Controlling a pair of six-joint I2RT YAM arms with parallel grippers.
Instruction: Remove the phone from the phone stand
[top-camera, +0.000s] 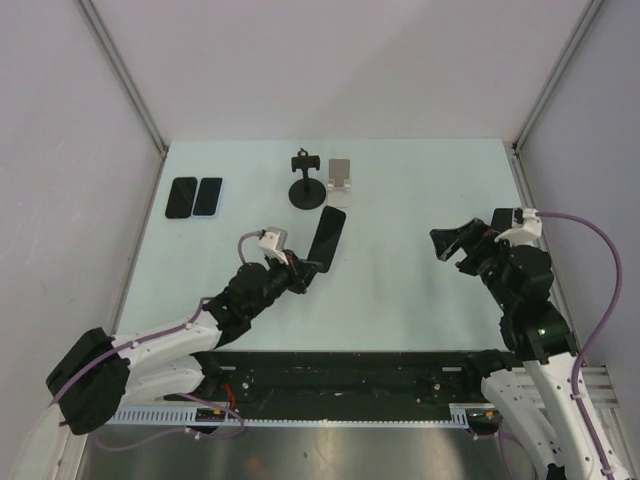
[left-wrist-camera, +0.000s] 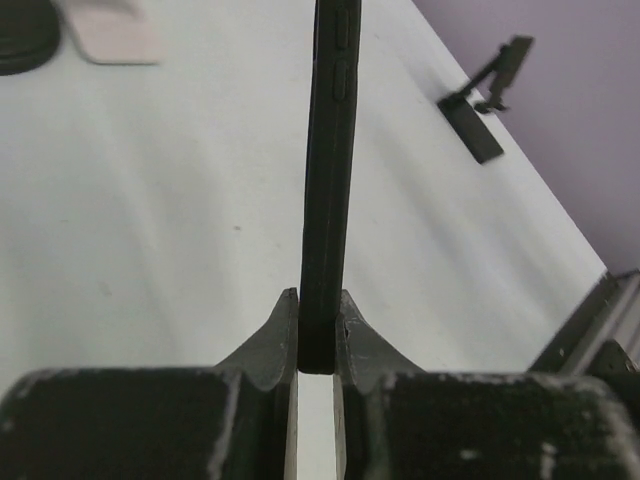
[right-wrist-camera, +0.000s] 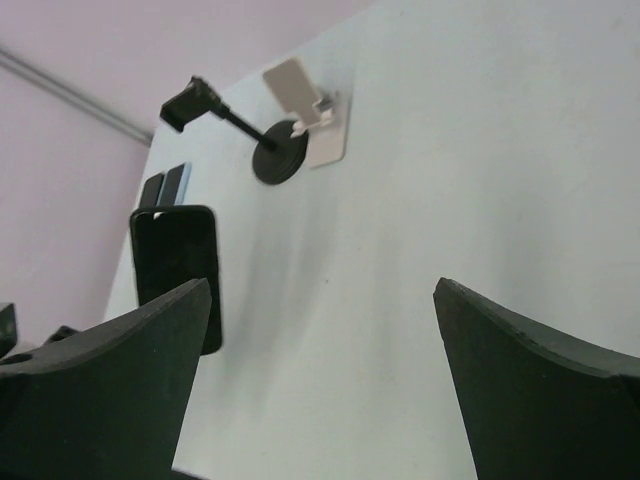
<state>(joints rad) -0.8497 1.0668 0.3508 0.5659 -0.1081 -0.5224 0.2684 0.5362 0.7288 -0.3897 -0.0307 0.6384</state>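
Currently left tool (left-wrist-camera: 318, 320) is clenching the phone (left-wrist-camera: 328, 170) by one end only, risking it pivoting loose onto surface (left-wrist-camera: 150, 260).

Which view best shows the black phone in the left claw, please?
Top external: the whole phone and its grip show. Left wrist sees only its edge; right wrist shows its broad side, partly hidden.

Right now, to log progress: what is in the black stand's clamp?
Nothing shows in the clamp of the black stand; the phone is pinched in the left hand. The clamp's far side is hidden.
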